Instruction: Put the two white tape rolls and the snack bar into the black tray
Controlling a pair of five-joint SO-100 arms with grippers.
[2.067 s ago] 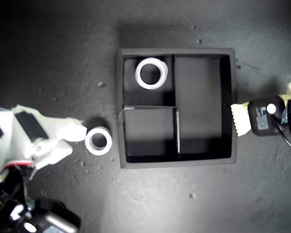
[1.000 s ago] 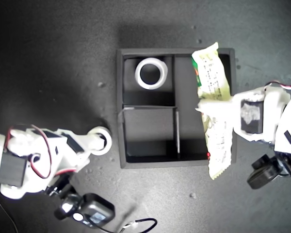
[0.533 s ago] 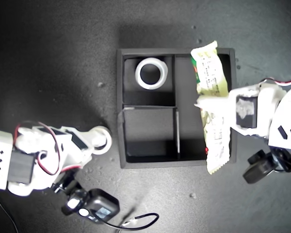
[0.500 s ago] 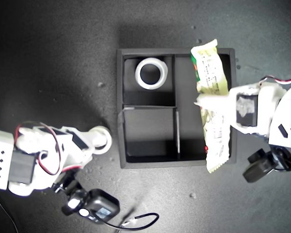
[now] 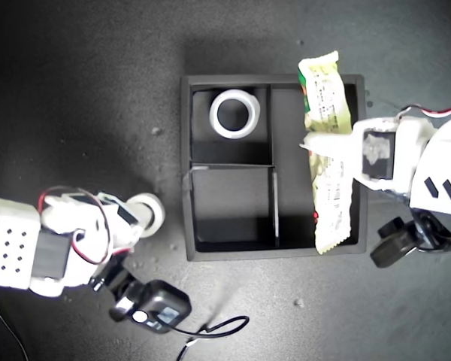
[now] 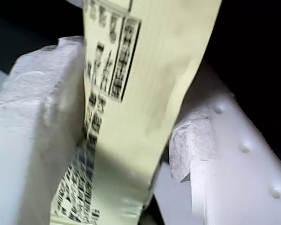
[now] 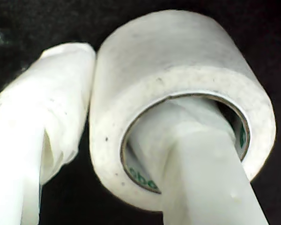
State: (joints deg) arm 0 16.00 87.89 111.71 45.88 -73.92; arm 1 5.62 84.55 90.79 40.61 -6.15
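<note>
The black tray (image 5: 186, 169) sits mid-table in the exterior view. One white tape roll (image 5: 234, 113) lies in its small compartment toward the view's top. The snack bar (image 5: 329, 105) (image 6: 131, 108) hangs lengthwise over the long compartment at the exterior view's right, with my first gripper (image 5: 323, 147) (image 6: 126, 140) shut on its middle. Its far end pokes past the tray's top wall. The other white tape roll (image 5: 152, 209) (image 7: 178, 61) is left of the tray in the exterior view. My second gripper (image 5: 139, 218) (image 7: 117, 93) is shut on its wall, one finger (image 7: 196, 159) through the hole.
The tray's other small compartment (image 5: 229, 203) holds nothing. A black wrist camera (image 5: 154, 304) and its cable (image 5: 210, 331) trail at the exterior view's bottom left. A dark arm part (image 5: 391, 248) sticks out just right of the tray's lower corner. Pale specks dot the dark table.
The snack bar has shifted toward the exterior view's top, its lower end now inside the tray. The second arm with its roll has drawn slightly to that view's left.
</note>
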